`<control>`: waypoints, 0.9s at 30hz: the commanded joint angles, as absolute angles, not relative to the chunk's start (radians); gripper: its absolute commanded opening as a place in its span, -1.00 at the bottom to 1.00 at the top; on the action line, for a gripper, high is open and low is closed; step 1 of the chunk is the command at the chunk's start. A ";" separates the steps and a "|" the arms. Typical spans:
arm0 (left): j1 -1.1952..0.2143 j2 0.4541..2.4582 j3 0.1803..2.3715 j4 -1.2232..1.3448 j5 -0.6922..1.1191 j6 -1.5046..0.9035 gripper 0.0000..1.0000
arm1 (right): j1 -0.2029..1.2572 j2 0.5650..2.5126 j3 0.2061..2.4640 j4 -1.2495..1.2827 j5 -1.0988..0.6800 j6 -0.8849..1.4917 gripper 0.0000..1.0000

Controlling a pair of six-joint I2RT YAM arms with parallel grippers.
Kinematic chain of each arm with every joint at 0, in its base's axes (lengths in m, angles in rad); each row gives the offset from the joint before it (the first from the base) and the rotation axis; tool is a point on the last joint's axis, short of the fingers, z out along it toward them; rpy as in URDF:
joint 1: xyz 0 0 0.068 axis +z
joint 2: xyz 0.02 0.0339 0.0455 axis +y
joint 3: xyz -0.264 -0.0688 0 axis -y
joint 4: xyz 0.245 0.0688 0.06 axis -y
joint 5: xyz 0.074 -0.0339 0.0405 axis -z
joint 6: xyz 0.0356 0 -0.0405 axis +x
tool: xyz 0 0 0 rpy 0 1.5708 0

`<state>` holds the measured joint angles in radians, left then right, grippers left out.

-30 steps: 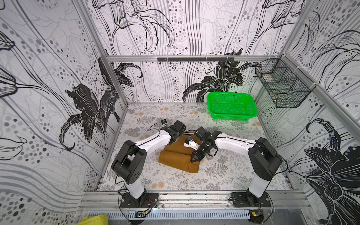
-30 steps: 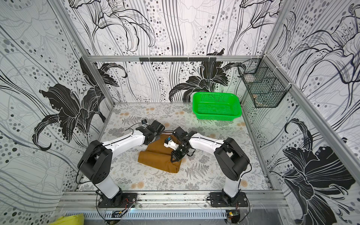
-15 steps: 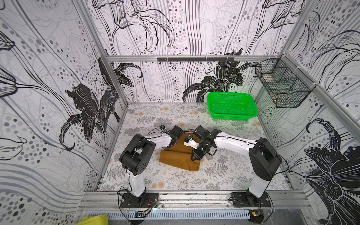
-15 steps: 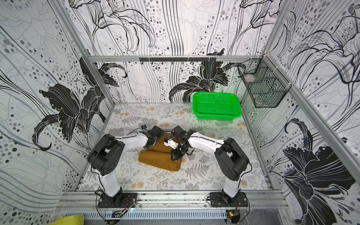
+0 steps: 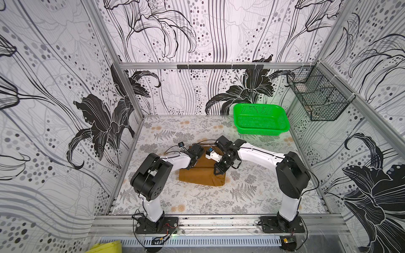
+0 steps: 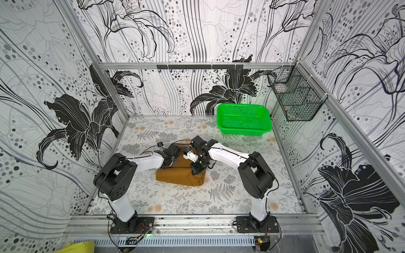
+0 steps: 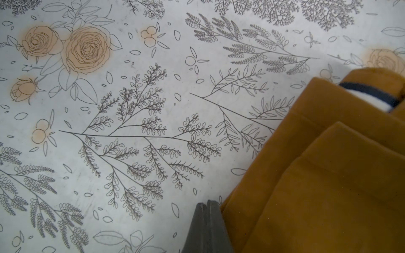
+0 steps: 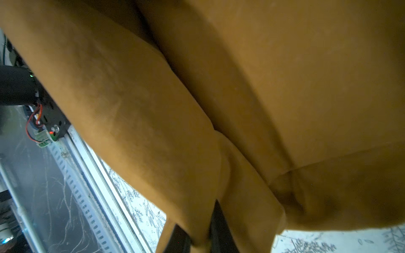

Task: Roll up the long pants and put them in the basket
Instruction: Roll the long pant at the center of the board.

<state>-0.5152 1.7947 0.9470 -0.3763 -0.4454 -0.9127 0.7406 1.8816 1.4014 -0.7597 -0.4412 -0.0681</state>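
The long pants lie as a folded ochre-brown stack at the middle of the table. A pale striped waistband peeks from one fold. My left gripper is shut with nothing in it. Its tip rests on the table right against the stack's left edge. My right gripper is at the stack's right end, shut on a fold of the pants. Cloth bulges between its dark fingers.
A green plastic basket stands at the back right of the floral table. A black wire basket hangs on the right wall. The metal front rail carries both arm bases.
The left arm has folded up, its elbow swinging toward the pants, and its shut gripper has slid to the stack's left edge. The right gripper has kept its grip and moved a little toward the back, drawing the pants' front edge with it.
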 commanded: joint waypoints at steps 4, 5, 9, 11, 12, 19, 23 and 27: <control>-0.517 1.825 0.942 -0.460 -0.367 -0.884 -1.00 | 0.645 2.006 1.435 -0.678 -0.551 -0.051 -1.00; -0.515 1.823 0.952 -0.465 -0.375 -0.878 -1.00 | 0.636 2.023 1.434 -0.673 -0.561 -0.052 -1.00; -0.515 1.817 1.013 -0.485 -0.402 -0.840 -1.00 | 0.611 2.106 1.445 -0.667 -0.581 -0.047 -1.00; -0.515 1.812 1.041 -0.496 -0.420 -0.828 -1.00 | 0.608 2.145 1.459 -0.676 -0.595 -0.054 -1.00; -0.514 1.807 1.053 -0.501 -0.432 -0.819 -1.00 | 0.608 2.167 1.467 -0.679 -0.594 -0.054 -1.00; -0.511 1.698 1.148 -0.599 -0.588 -0.781 -1.00 | 0.607 2.253 1.471 -0.699 -0.588 -0.055 -1.00; -0.515 1.551 1.161 -0.683 -0.667 -0.775 -1.00 | 0.606 2.298 1.491 -0.746 -0.557 -0.045 -1.00; -0.538 1.370 1.113 -0.748 -0.663 -0.771 -1.00 | 0.606 2.330 1.503 -0.757 -0.546 -0.026 -1.00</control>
<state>-0.5224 1.4567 1.1305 -0.6636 -0.6086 -0.7868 0.5938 2.1872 1.5520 -0.8177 -0.8219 -0.0547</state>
